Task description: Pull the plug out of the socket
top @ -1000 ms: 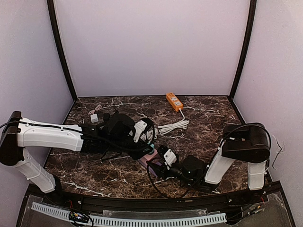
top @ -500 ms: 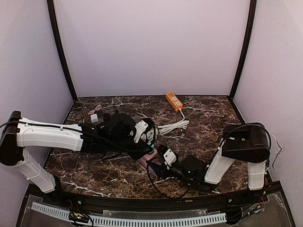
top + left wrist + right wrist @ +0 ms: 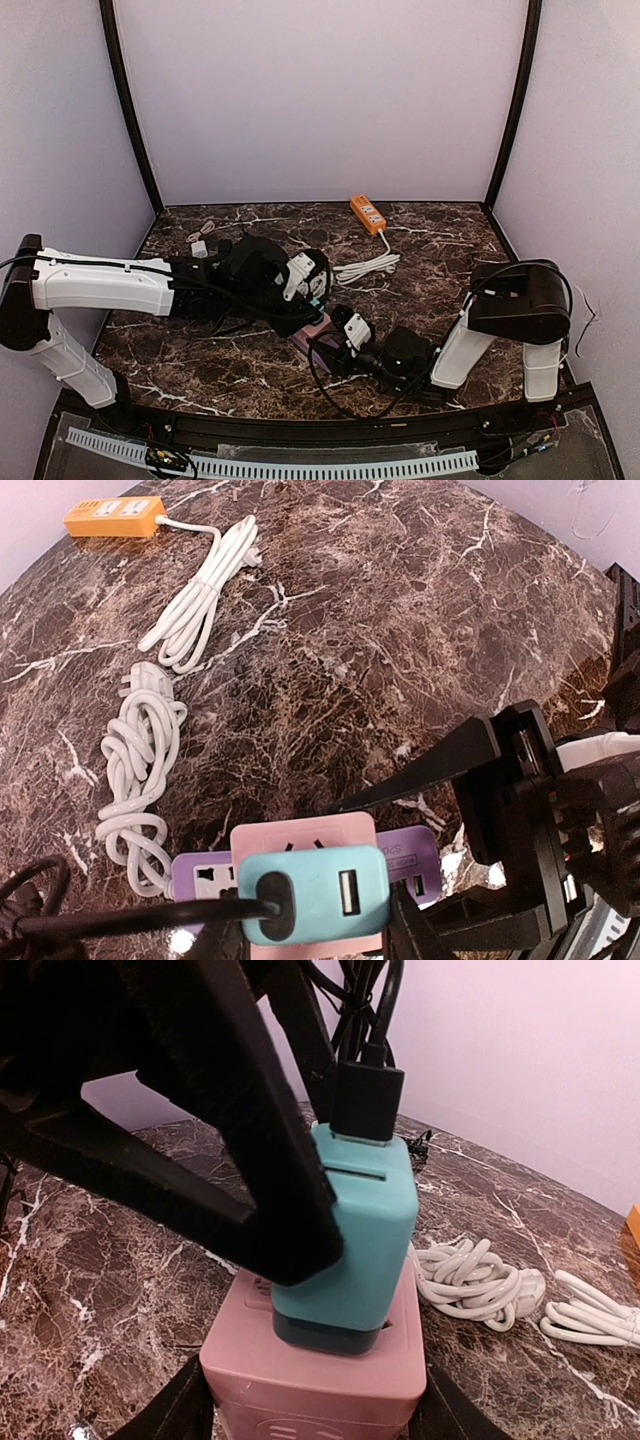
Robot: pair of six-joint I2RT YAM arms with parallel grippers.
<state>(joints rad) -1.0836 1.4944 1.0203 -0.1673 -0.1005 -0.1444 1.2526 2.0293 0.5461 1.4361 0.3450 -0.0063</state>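
**Plug (image 3: 315, 893) pinched, socket (image 3: 300, 838) braced**

Top view: the socket is over a purple power strip on the table (image 3: 450, 250) near its front middle, with the plug on top. The left gripper (image 3: 315, 290) reaches onto it from the left, and the right gripper (image 3: 335, 328) comes in low from the right. The fingers are too small to read here.

Left wrist: the teal plug is seated in the pink socket, and a black cable (image 3: 120, 915) leaves its face. The left fingers sit either side of the plug at the frame's bottom edge, only partly shown.

Right wrist: a left finger (image 3: 250, 1160) lies flat against the plug's side, so the plug is pinched. The right fingers (image 3: 175, 1410) flank the socket's base and appear clamped on it.

Both pieces look like hard, smooth, light plastic, rigid enough for a firm squeeze. The prongs probably hold by friction alone. The best hold is on the plug's flat sides, not the cable, pulling straight out. The light socket would lift with it unless held down.
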